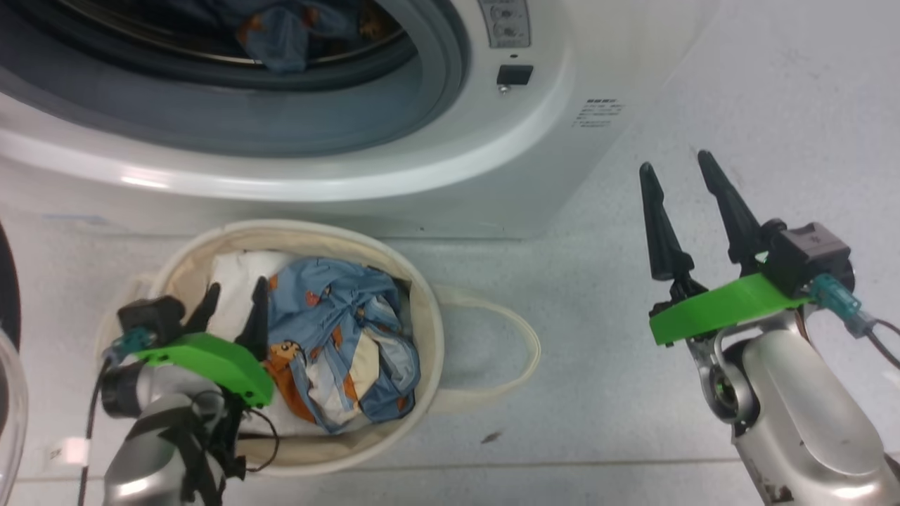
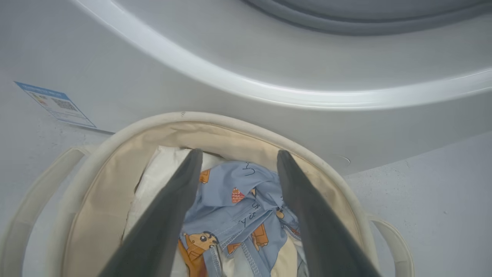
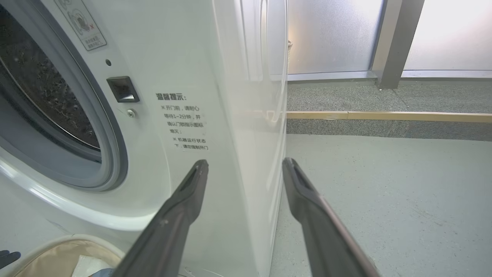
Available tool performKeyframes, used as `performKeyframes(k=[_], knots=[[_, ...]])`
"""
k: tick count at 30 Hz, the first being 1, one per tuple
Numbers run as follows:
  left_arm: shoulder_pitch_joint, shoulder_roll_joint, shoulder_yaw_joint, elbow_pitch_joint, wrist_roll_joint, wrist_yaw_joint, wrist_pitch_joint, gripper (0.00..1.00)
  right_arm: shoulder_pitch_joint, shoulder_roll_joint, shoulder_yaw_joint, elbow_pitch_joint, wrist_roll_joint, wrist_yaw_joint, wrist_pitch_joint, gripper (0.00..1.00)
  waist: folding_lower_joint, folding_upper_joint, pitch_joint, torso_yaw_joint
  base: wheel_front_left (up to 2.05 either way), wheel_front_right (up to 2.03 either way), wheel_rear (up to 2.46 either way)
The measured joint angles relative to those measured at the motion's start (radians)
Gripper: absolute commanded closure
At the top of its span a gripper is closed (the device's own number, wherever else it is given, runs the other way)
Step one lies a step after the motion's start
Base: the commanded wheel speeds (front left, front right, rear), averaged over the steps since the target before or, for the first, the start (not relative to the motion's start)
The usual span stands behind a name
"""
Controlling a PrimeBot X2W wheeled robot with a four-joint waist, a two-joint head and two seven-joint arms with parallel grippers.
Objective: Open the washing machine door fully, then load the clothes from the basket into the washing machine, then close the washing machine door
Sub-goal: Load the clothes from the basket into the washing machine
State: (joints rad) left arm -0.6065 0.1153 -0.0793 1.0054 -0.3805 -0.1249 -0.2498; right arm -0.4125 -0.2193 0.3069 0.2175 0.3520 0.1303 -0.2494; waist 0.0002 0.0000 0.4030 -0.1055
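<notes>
1. While my left gripper (image 1: 238, 284) hangs over the basket (image 1: 302, 226), its fingers stand apart, straddling the edge of the clothes (image 1: 337, 330) beside a white bundle (image 2: 161, 169). I cannot tell whether they touch.
2. The basket sits on the floor, just in front of the washing machine (image 1: 492, 140).
3. One blue garment (image 1: 281, 35) lies in the drum.
4. The washing machine door (image 1: 7, 281) is swung open, at my left edge.
5. The right gripper (image 1: 674, 160) has its fingers spread and empty, near the machine's right front corner.
</notes>
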Motion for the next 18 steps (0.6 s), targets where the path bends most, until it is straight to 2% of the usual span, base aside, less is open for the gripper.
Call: performKeyframes(k=[10,18], knots=[[-0.101,-0.040,-0.159,0.186,-0.049,0.000,0.003,0.00,-0.037,-0.008,-0.010,-0.026,-0.028,0.000,0.000,0.00,-0.0001,0.0000,0.107,-0.005,0.00,0.00,0.00],[-0.164,-0.045,-0.302,0.231,-0.096,0.000,0.056,0.00,-0.039,-0.013,-0.040,-0.060,-0.049,0.000,0.000,0.00,-0.0001,0.0000,0.187,-0.017,0.00,0.00,0.00]])
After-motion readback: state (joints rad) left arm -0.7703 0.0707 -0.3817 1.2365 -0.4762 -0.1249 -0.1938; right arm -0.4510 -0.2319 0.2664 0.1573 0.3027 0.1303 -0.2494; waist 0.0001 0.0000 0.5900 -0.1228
